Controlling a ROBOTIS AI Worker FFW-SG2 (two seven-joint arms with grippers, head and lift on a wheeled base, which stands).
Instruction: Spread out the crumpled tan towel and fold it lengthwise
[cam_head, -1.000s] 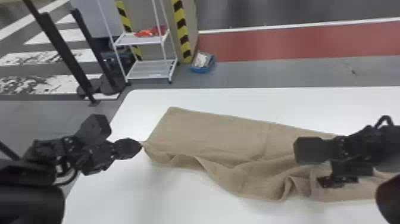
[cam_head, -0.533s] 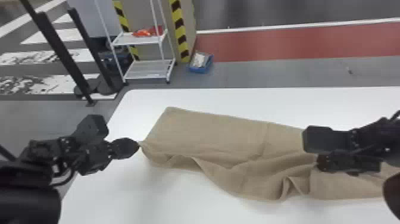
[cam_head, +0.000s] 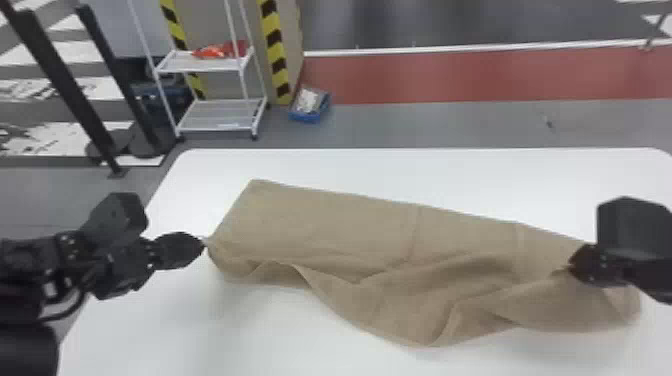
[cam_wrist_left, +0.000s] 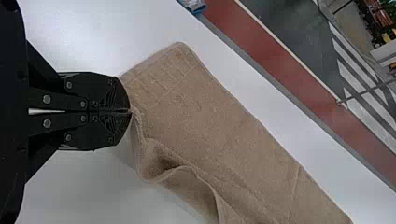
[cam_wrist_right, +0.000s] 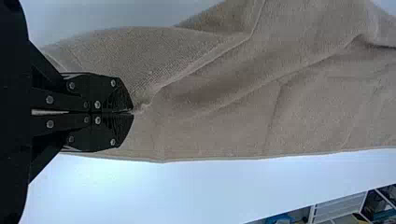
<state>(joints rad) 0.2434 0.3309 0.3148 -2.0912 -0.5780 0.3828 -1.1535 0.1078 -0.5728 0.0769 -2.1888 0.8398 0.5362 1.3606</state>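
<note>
The left claw and right claw both pinch the towel; spreading seems underway. Next wants a gentle outward pull.

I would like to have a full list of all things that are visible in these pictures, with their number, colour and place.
towel: one, tan, spread across the table, its near side rumpled
table: one, white, under the towel
rack: one, white, on the floor beyond the table, toward the left
red-orange item: at least one, on the rack's upper shelf
blue container: one, whitish contents, on the floor right of the rack
posts: two, black, on the floor at far left
floor band: one, red, beyond the table
left gripper: one, black, shut on the towel's left end
right gripper: one, black, shut on the towel near its right end
</note>
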